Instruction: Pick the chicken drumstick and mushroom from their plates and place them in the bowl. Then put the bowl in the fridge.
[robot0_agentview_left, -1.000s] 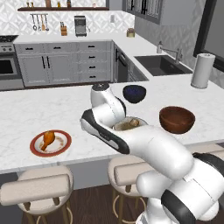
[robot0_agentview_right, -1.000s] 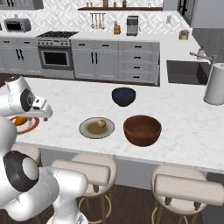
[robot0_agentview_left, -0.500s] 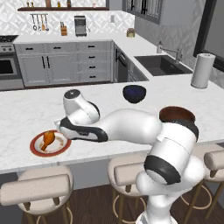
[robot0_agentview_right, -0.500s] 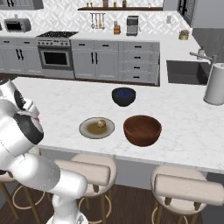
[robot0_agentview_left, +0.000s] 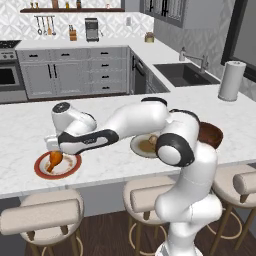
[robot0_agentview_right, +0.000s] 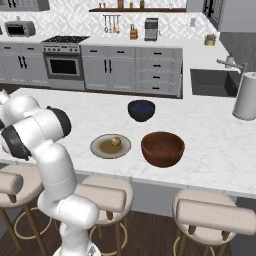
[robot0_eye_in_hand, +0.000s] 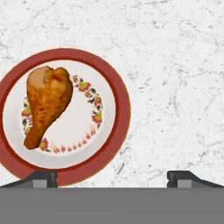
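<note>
Arm is stretched low across the island, reaching far to its left, forearm nearly level over the marble counter (robot0_agentview_left: 20, 125). Hand sits above the red-rimmed plate (robot0_agentview_left: 58, 166), camera looking straight down at it. Gripper (robot0_eye_in_hand: 112, 177) jaws spread wide, nothing between them; the two finger tips show at the bottom of the hand view, one over the plate's rim, the other over bare marble. Gripper is offset from the plate centre, most of the plate lying to one side of it in the hand view.

Chicken drumstick (robot0_eye_in_hand: 47, 103) lies flat on the red-rimmed plate, plump end toward the top of the hand view, bone tip toward the lower left. In the left base view the drumstick (robot0_agentview_left: 54, 159) shows just under the hand, partly hidden by it.

Mushroom (robot0_agentview_right: 115, 141) sits near the middle of the grey-olive plate (robot0_agentview_right: 110, 146), well apart from the red plate. Reddish-brown bowl (robot0_agentview_right: 162, 148) stands just beside that plate on the right in the right base view. A smaller dark navy bowl (robot0_agentview_right: 141, 110) stands behind them, toward the far edge of the counter.

Counter is white marble with grey veins. Padded stools (robot0_agentview_right: 215, 216) line the near side. Beyond: grey cabinets (robot0_agentview_right: 136, 70) with black handles, oven (robot0_agentview_right: 62, 66), sink (robot0_agentview_left: 184, 74) with faucet, paper towel roll (robot0_agentview_left: 231, 81) upright on the counter by the sink.
</note>
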